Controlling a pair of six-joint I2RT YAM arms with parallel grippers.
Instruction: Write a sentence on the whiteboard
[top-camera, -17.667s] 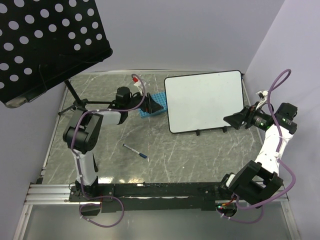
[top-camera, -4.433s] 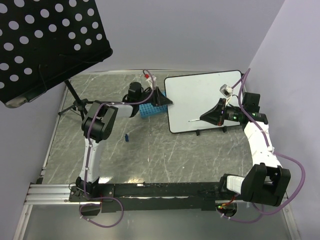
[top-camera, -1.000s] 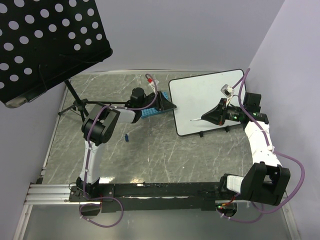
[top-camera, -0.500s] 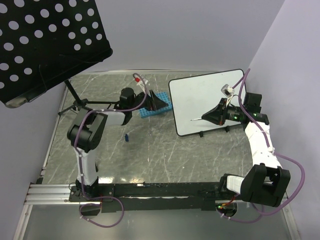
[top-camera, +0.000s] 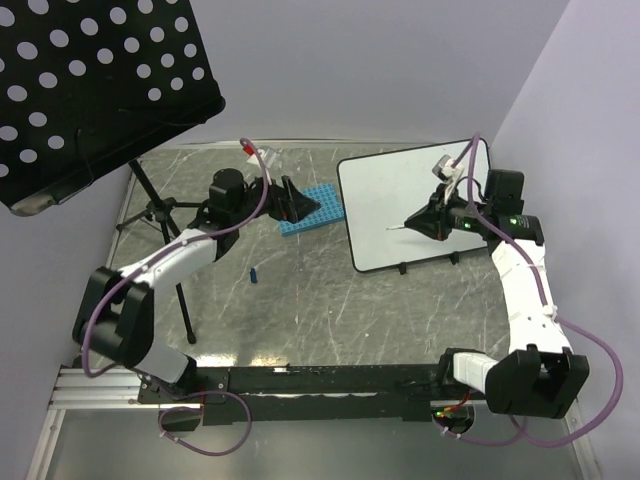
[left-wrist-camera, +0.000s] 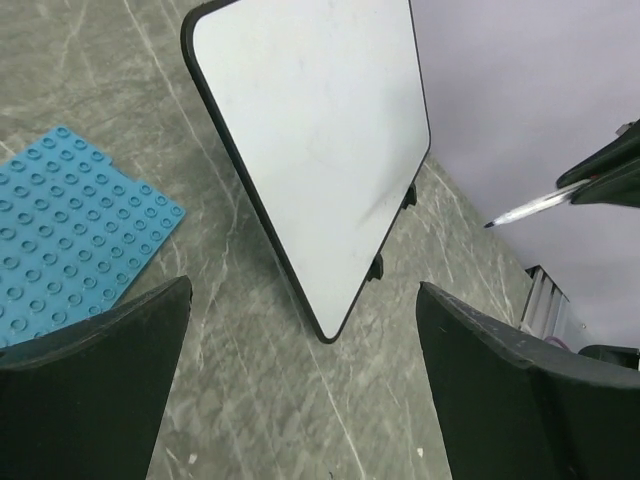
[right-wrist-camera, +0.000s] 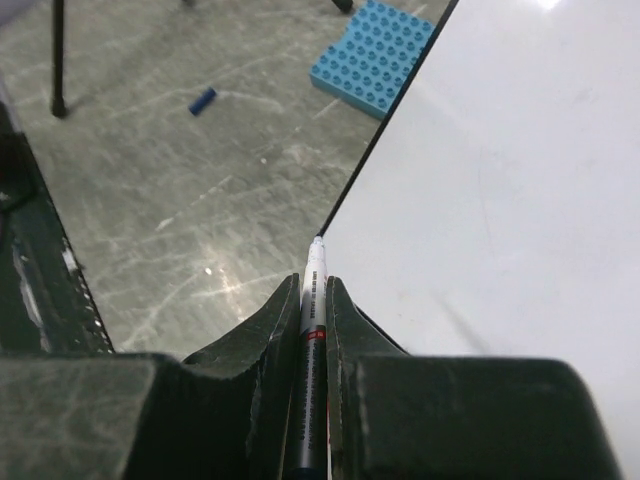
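The whiteboard (top-camera: 420, 190) stands tilted on its small black feet at the back right, also seen in the left wrist view (left-wrist-camera: 310, 130) and the right wrist view (right-wrist-camera: 500, 180). Its face is blank and no sentence shows on it. My right gripper (top-camera: 414, 220) (right-wrist-camera: 312, 290) is shut on a white marker (top-camera: 397, 227) (right-wrist-camera: 316, 262) (left-wrist-camera: 525, 208), whose tip hovers over the board's left part. My left gripper (top-camera: 303, 203) (left-wrist-camera: 300, 400) stands open and holds nothing, to the left of the board and apart from it.
A blue studded plate (top-camera: 312, 208) (left-wrist-camera: 70, 230) (right-wrist-camera: 385, 55) lies under the left gripper, beside the board. A small blue marker cap (top-camera: 255, 274) (right-wrist-camera: 202, 100) lies on the grey table. A black perforated music stand (top-camera: 90, 90) looms at the back left, on a tripod (top-camera: 150, 200).
My left gripper opened wide and drew back leftward from the board's left edge. The right gripper shifted left over the board with the marker. The board has shifted slightly to the right.
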